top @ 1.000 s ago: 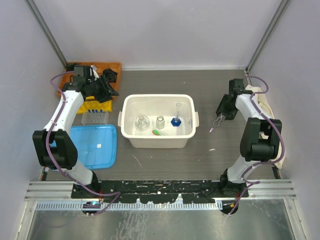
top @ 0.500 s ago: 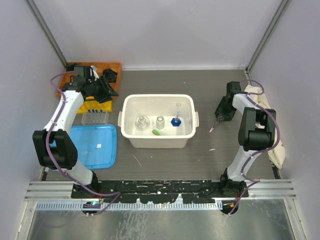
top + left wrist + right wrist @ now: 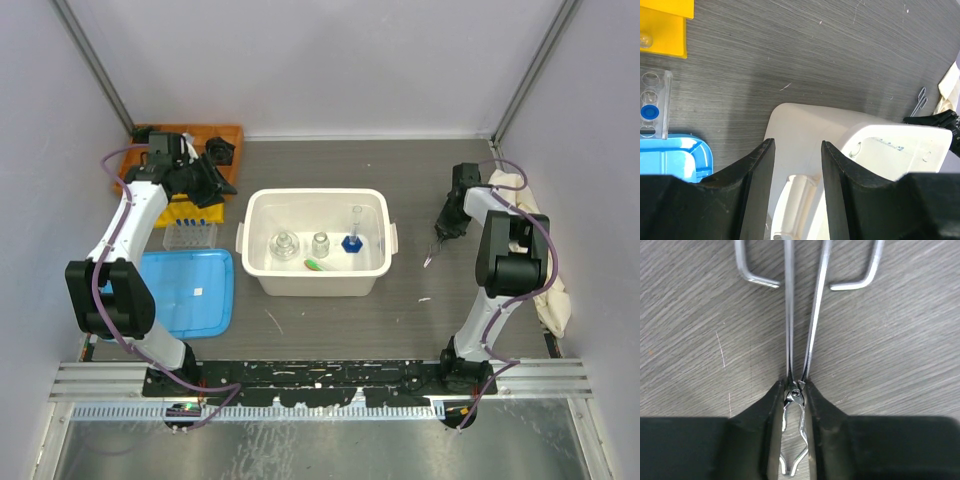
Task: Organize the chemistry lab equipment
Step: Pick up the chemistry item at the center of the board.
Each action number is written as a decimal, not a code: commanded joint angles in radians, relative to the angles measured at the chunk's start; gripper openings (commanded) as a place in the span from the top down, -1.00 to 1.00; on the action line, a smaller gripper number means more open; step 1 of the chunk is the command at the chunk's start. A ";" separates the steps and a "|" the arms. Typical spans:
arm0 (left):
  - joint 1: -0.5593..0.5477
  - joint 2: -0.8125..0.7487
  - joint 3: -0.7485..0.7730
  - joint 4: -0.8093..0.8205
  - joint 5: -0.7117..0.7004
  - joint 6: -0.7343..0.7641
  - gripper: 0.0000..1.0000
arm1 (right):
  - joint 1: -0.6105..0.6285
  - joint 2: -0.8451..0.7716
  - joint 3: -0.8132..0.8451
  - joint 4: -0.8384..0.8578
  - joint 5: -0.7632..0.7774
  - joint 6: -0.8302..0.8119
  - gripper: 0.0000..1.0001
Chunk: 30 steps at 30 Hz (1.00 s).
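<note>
1. Closure is the news. Over the last second the right claw [image 3: 794, 390] has come down over the far right of the counter [image 3: 420, 170] and narrowed from about half open to a pinch on the forceps [image 3: 789, 315].
2. From the right wrist view, we see its fingers pressing on either side of the spot where the two metal arms cross. The handles point away ahead of it.
3. The forceps seem to lie flat on the counter, not yet lifted. They sit right of the white tub [image 3: 318, 196] and just left of the cloth [image 3: 545, 290].
4. The left claw [image 3: 797, 145] has not moved. It hangs about half open and empty at the far left, above the yellow rack [image 3: 185, 212].
5. We judge the grip made, so lifting comes next. The likely goal is the tub, which already holds glassware and the green spoon [image 3: 316, 265].
6. Thin metal held near its hinge may swivel once raised.
</note>
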 commanded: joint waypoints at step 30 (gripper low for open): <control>0.004 0.000 -0.012 0.035 0.051 -0.005 0.13 | 0.337 -0.319 0.438 -0.052 0.147 -0.303 0.99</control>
